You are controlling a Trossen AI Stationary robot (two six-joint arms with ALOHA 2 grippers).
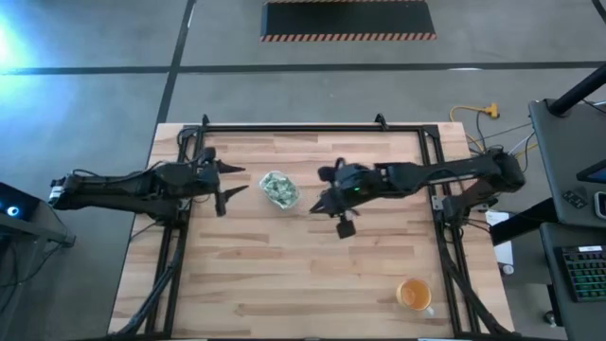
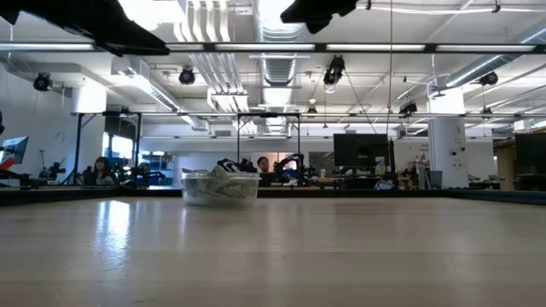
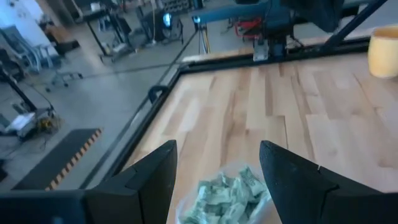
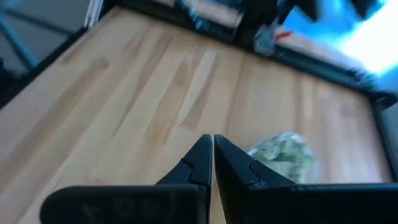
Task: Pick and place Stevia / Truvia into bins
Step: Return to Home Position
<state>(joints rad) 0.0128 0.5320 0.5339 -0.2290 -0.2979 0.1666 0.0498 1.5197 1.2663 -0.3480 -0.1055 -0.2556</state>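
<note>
Stevia packets (image 1: pixel 277 189) first: I'm seeing a pale green and white heap of them piled inside the clear bin (image 1: pixel 288 200). The bin sits on the wooden table (image 1: pixel 284 275), about midway across and nearer the far rail than the front edge. From table height the bin stands on its own on the wood, with the packets poking up over its rim.

The bin lies between my two arms. The left gripper (image 1: pixel 234 181) is just beside it on the left, with its fingers partly open. Its wrist camera looks down between them onto the packets. The right gripper (image 1: pixel 317 206) is near the bin on the other side, its fingers pinched together tip to tip, and its wrist view shows the bin just beyond the tips. Neither gripper touches the bin. In the low view both arms show only as dark shapes at the very top, well above the tabletop.

Going outward, an orange cup (image 1: pixel 414 295) stands near the front right corner, well apart from the bin. A black frame (image 1: pixel 312 127) runs along the back and down both sides of the table. Off the right edge there's a desk with a keyboard (image 1: pixel 579 267), and a yellow cable (image 1: pixel 473 112) lies on the floor behind. Beyond the table I can see people seated in the room.
</note>
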